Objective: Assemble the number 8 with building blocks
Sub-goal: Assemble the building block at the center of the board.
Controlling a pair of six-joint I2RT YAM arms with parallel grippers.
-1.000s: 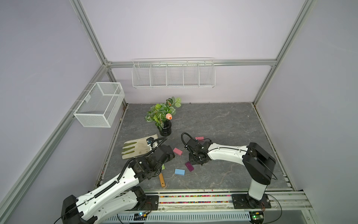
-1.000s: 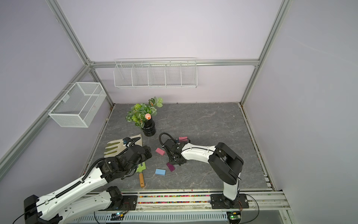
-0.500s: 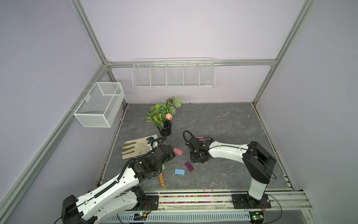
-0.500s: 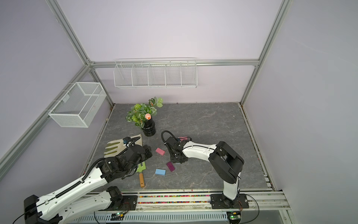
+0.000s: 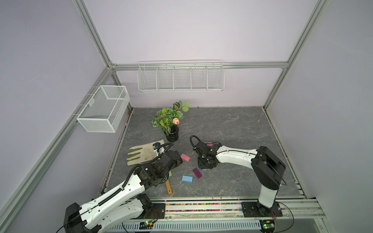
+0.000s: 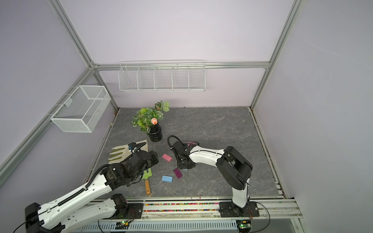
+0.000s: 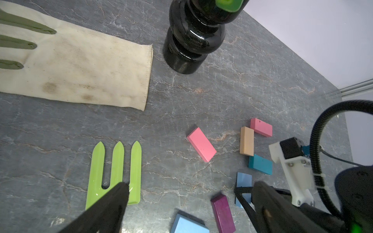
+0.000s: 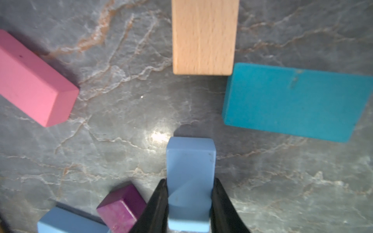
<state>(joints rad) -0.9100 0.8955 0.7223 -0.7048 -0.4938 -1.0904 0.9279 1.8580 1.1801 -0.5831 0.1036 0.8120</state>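
Between the right gripper (image 8: pixel 189 187) jaws we're pinching a blue brick (image 8: pixel 190 159) across its width, jaws closed snug on both sides, low over the table (image 8: pixel 121 121); can't tell if it's touching. Just past its free end the tan brick (image 8: pixel 203 36) is lying in line with it, a gap between them, and the teal brick (image 8: pixel 292 100) is sitting crosswise right at the tan one's corner. A pink brick (image 7: pixel 261 127) is sitting at tan's far end. Near the gripper the purple brick (image 8: pixel 121 207) and a second blue brick (image 8: pixel 70 222) are lying loose, and a second pink brick (image 8: pixel 34 80) is lying off apart. Our left gripper (image 7: pixel 190 184) is hovering over the fork (image 7: pixel 118 161) with jaws spread wide, holding nothing, the glove (image 7: pixel 80 66) and vase (image 7: pixel 191 40) beyond.
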